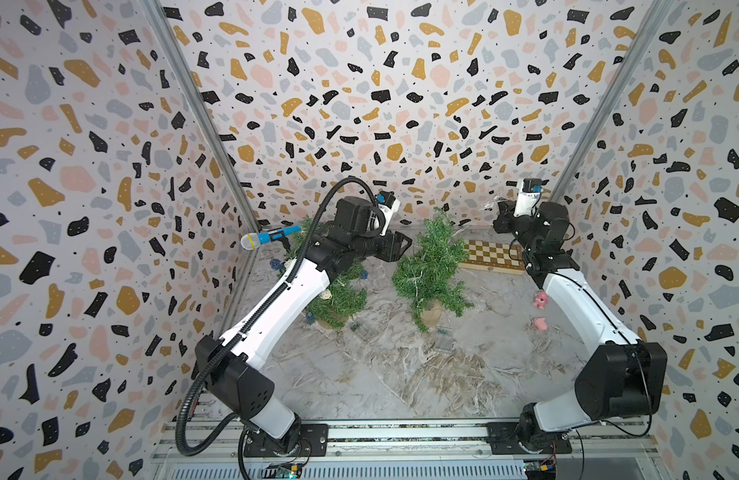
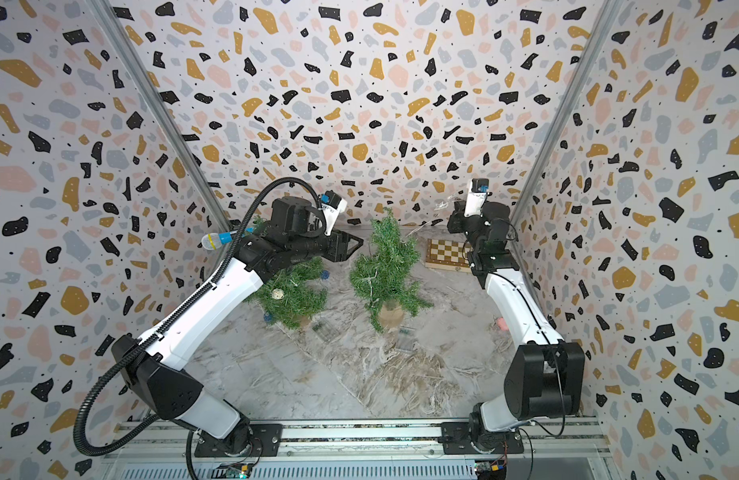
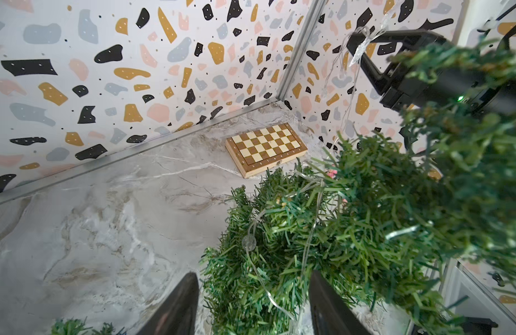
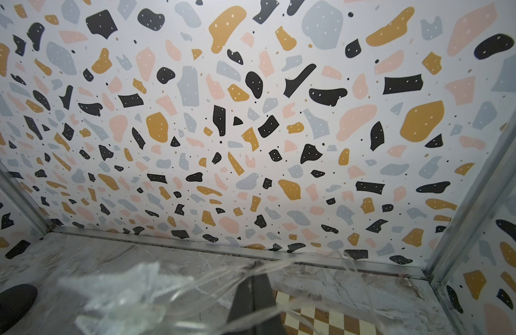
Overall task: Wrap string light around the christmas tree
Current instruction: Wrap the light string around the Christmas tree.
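Partway, judging by string light (image 3: 249, 242) draped over lower boughs of tree (image 1: 428, 266). Pinching the slack high, apart from tree, in shut right hand (image 4: 254, 282). Hovering beside tree with left hand (image 2: 356, 248) wide, empty. Probably needs more turns over upper boughs.

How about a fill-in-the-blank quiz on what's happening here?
1. On the right arm, the jaws are shut on the clear ____.
2. On the left arm, the jaws stand ____ beside the middle tree.
3. The flat checkered thing in the far corner is a ____.
Missing: string light; open; chessboard.
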